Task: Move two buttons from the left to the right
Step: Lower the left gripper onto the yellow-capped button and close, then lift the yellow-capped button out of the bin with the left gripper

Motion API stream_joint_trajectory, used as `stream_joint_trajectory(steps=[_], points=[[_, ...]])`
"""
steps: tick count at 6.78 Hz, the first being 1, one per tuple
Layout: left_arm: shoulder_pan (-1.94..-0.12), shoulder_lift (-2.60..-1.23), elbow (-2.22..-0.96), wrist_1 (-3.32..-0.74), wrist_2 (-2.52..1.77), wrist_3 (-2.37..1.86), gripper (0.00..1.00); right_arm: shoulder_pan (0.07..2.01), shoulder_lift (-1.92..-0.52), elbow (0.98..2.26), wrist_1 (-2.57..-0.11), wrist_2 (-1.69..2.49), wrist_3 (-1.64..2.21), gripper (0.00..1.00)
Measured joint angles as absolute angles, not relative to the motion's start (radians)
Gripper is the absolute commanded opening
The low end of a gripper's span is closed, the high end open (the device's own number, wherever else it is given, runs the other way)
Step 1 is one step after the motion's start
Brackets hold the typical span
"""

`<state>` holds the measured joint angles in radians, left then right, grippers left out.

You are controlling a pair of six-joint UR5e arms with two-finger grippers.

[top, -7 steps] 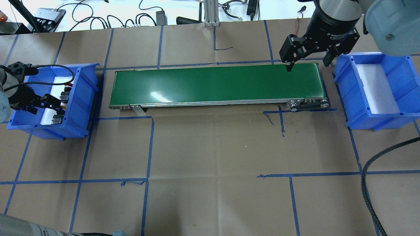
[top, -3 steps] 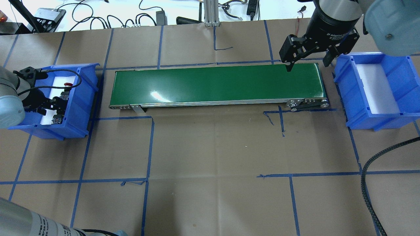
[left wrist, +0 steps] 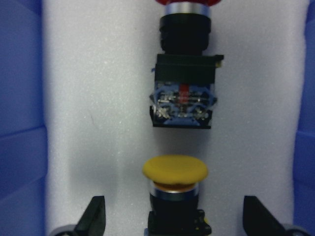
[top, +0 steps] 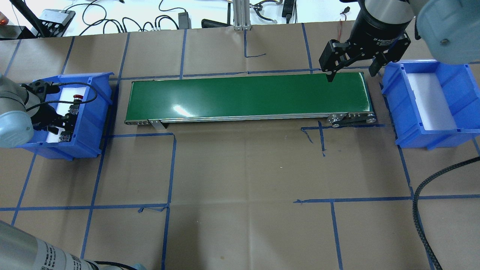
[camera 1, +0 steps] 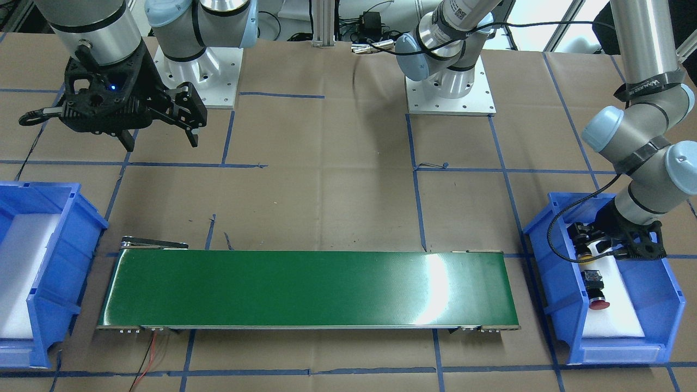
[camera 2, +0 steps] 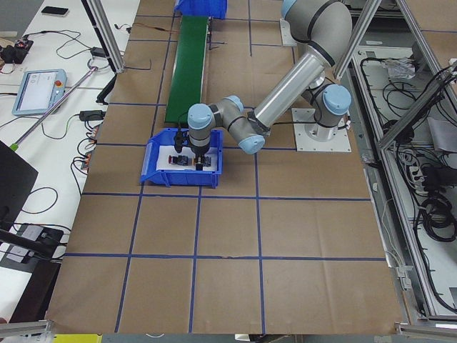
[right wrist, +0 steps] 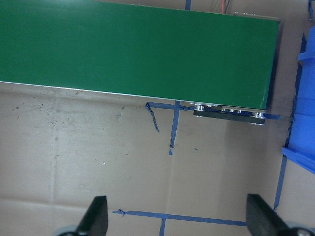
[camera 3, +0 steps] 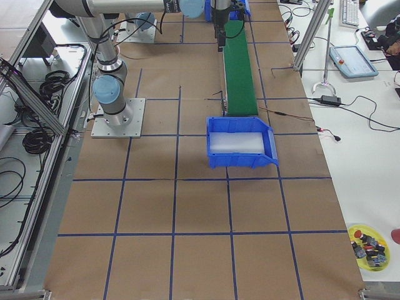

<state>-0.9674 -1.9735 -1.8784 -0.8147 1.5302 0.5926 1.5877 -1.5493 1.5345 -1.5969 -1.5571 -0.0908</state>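
Left gripper [left wrist: 175,215] shifted within bin [top: 93,112]; jaws spread wide astride yellow button [left wrist: 174,170], not touching. Right gripper [right wrist: 177,215] spread, empty.

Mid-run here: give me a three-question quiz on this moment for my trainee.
1. True or false: in the left wrist view, the yellow button lies between the left gripper's open fingers.
2. How many buttons lie on the conveyor or in the right bin?
3. Where is the red button? A) on the conveyor B) in the left bin C) in the right bin

Key: 1 true; 2 zero; 3 B.
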Motion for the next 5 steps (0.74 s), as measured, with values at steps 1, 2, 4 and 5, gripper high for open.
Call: stream_joint_trajectory(steps=[1,2,4,5], points=[[-0.968,-1.973,-1.878,-0.821,1.534,0.594,0.19,1.588,-1.549,1.535,-1.597,-1.557,-0.091,1.0],[-0.968,-1.972,-1.878,-0.824,1.536,0.595,0.13,1.588,-1.549,1.535,-1.597,-1.557,-0.091,1.0],[-0.97,-1.961,-1.87,-0.828,1.534,0.594,0.12,1.588,-1.548,1.535,-1.597,-1.557,-0.092,1.0],[-0.97,-1.943,-1.859,-0.839,1.532,0.594,0.12,1.588,-1.548,1.535,-1.597,-1.557,-0.092,1.0]])
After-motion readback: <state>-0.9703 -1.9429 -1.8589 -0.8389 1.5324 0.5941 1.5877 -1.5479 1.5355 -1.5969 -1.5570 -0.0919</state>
